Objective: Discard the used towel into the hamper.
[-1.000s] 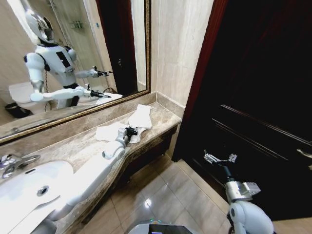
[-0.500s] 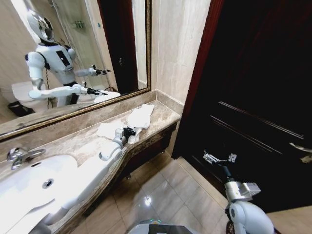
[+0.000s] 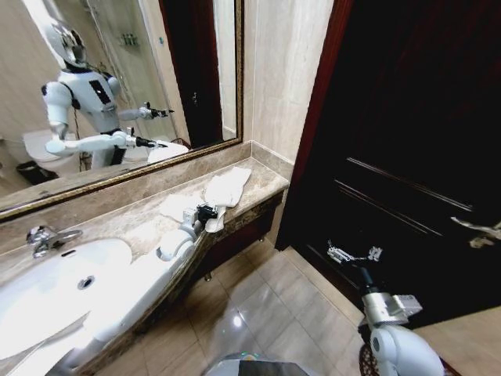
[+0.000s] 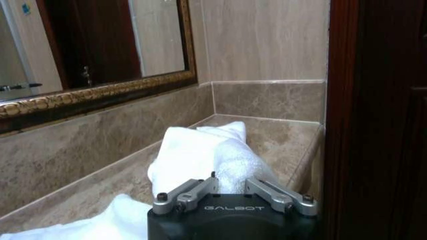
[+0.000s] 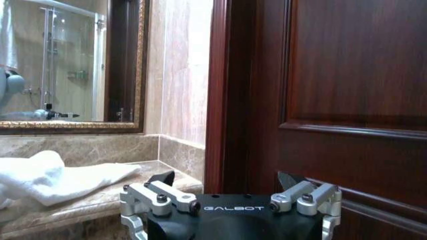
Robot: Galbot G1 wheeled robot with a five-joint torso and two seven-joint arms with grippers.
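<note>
STAGE: early, nothing discarded yet | TOWEL: towel (image 4: 207, 160) lying crumpled on counter (image 4: 287, 135), left gripper (image 4: 232, 184) jaws closed on it | RIGHT: right gripper (image 5: 227, 192) released, facing door (image 5: 353, 75) | LEFT TO DO: carry, drop into hamper

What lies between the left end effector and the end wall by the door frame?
The white towel lies there on the marble counter, directly ahead of the left end effector; bare counter lies beyond it, in the left wrist view.

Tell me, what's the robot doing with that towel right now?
Left end effector at the white towel on the counter, gripping it. Right end effector open, idle by the dark door. Nothing in the way.
</note>
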